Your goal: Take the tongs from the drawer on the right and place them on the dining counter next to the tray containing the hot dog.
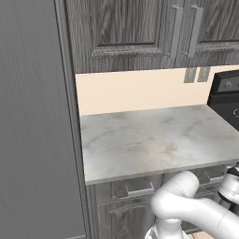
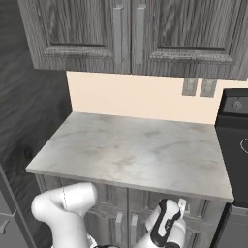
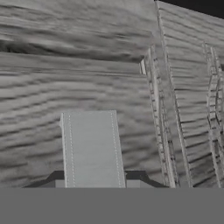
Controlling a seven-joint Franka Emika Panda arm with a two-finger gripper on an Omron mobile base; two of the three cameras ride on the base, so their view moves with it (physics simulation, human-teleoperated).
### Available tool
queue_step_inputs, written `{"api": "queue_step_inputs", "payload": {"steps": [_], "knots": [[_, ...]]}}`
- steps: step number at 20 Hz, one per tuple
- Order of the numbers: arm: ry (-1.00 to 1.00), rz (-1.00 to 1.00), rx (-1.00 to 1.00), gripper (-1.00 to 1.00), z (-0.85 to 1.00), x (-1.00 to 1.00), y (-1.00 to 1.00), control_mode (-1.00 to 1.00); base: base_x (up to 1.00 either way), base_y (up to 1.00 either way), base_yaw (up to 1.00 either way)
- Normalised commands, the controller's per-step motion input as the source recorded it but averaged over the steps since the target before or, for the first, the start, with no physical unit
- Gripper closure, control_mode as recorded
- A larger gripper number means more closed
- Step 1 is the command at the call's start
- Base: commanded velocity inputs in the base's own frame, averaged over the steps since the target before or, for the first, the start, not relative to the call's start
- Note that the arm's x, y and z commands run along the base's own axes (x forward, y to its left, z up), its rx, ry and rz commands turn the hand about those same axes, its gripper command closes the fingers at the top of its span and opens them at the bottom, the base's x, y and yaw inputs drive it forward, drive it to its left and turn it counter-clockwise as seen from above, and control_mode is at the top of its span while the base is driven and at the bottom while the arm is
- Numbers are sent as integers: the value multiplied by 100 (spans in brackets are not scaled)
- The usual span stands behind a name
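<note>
The step in hand is the opening of the shallow dark grey wood-grain drawer point(image 3: 87, 87), low under the pale marbled wall-side surface point(image 1: 154, 140). In the hand view the tool point(image 3: 92, 186) is pressed close to the drawer front, and the silvery bar handle point(image 3: 90, 148) stands between its two dark tips. The tool is narrow – closed on this handle, as far as I can judge. In the right base view the hand point(image 2: 167, 225) is below the edge of the surface, at the drawer fronts. The drawer looks closed, so the tongs are probably inside, hidden. The next move calls for a straight pull outward – without slipping off the bar.
</note>
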Motion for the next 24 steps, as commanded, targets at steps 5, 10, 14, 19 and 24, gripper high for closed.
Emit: {"api": "queue_step_inputs", "payload": {"steps": [5,10,14,19,24], "knots": [[0,0,0,100,0,-5,0,-100,0,0,0],[0,0,0,100,0,-27,0,-100,0,0,0],[0,5,-1,100,0,-40,-3,-100,0,0,0],[0,6,-3,100,0,-40,-3,-100,0,0,0],[0,3,0,100,0,-53,-11,-100,0,0,0]]}}
